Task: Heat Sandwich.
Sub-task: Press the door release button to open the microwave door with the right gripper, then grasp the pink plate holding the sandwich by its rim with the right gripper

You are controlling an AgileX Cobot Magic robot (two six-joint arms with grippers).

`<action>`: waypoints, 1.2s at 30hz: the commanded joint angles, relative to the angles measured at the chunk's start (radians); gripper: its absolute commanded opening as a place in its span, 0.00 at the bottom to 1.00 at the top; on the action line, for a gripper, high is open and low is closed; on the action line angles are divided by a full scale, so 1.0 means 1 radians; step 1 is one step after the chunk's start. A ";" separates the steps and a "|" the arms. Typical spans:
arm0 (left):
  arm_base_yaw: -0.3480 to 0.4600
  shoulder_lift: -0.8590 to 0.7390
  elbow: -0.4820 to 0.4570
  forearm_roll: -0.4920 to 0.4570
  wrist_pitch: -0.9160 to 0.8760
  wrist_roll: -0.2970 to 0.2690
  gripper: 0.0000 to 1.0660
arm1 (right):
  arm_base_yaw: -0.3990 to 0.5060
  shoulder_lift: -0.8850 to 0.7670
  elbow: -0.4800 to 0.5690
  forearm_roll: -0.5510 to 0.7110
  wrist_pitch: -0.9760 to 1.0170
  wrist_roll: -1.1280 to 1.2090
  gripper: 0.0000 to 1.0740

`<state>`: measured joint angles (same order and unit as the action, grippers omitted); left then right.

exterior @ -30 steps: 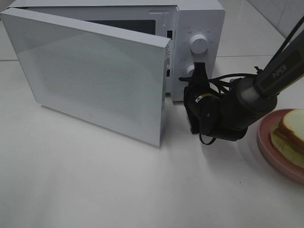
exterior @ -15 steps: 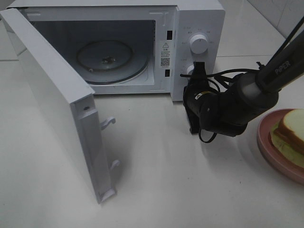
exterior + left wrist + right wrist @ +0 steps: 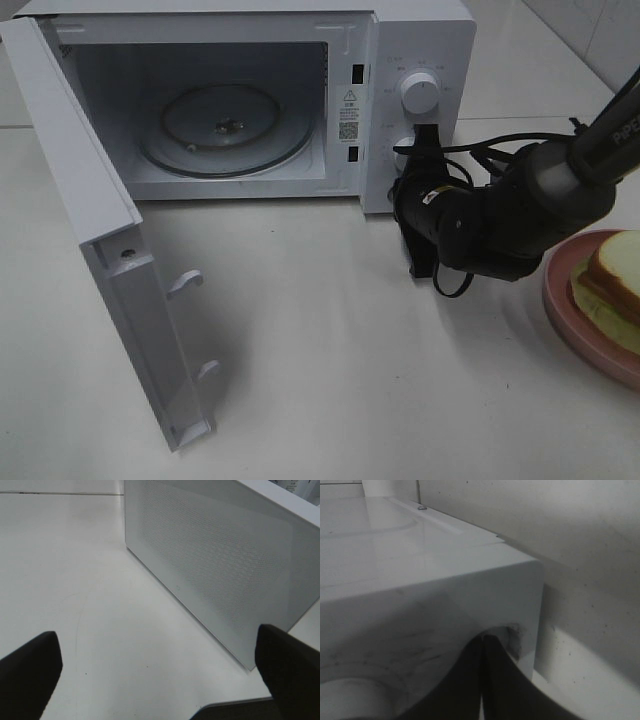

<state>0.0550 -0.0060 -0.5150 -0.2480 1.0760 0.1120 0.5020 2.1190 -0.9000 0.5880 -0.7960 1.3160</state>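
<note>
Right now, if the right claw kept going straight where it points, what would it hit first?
Probably the microwave's control panel, beside the lower knob; the shut right gripper looks nearly against it, though depth is unclear.

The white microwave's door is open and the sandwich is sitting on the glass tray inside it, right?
No. The white microwave's door is open, but the white-bread sandwich sits on the round pink plate outside; the exterior high view shows the glass tray bare.
</note>
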 commanded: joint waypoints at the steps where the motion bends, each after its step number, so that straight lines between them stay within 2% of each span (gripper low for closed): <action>1: 0.002 -0.015 0.000 0.001 -0.004 0.002 0.91 | 0.015 -0.044 0.023 -0.011 -0.026 -0.008 0.00; 12: 0.002 -0.015 0.000 0.002 -0.004 0.002 0.91 | 0.016 -0.145 0.132 -0.010 0.068 -0.079 0.00; 16: 0.002 -0.015 0.000 0.002 -0.004 0.002 0.91 | 0.013 -0.206 0.174 -0.076 0.137 -0.105 0.00; 19: 0.002 -0.015 0.000 0.002 -0.004 0.002 0.91 | 0.010 -0.281 0.197 -0.226 0.268 -0.117 0.00; 21: 0.002 -0.015 0.000 0.002 -0.004 0.002 0.91 | 0.010 -0.298 0.198 -0.261 0.310 -0.120 0.01; 23: 0.002 -0.015 0.000 0.002 -0.004 0.002 0.91 | 0.001 -0.359 0.197 -0.387 0.428 -0.147 0.01; 25: 0.002 -0.015 0.000 0.002 -0.004 0.002 0.91 | 0.001 -0.378 0.197 -0.425 0.468 -0.166 0.01; 28: 0.002 -0.015 0.000 0.002 -0.004 0.002 0.91 | -0.010 -0.447 0.196 -0.505 0.629 -0.290 0.02; 30: 0.002 -0.015 0.000 0.002 -0.004 0.002 0.91 | -0.010 -0.466 0.196 -0.513 0.675 -0.339 0.03; 33: 0.002 -0.015 0.000 0.002 -0.004 0.002 0.91 | -0.010 -0.533 0.195 -0.519 0.812 -0.562 0.03; 36: 0.002 -0.015 0.000 0.002 -0.004 0.002 0.91 | -0.010 -0.580 0.195 -0.517 0.917 -0.684 0.03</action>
<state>0.0550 -0.0060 -0.5150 -0.2450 1.0760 0.1120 0.4940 1.5720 -0.7060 0.0830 0.0530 0.7290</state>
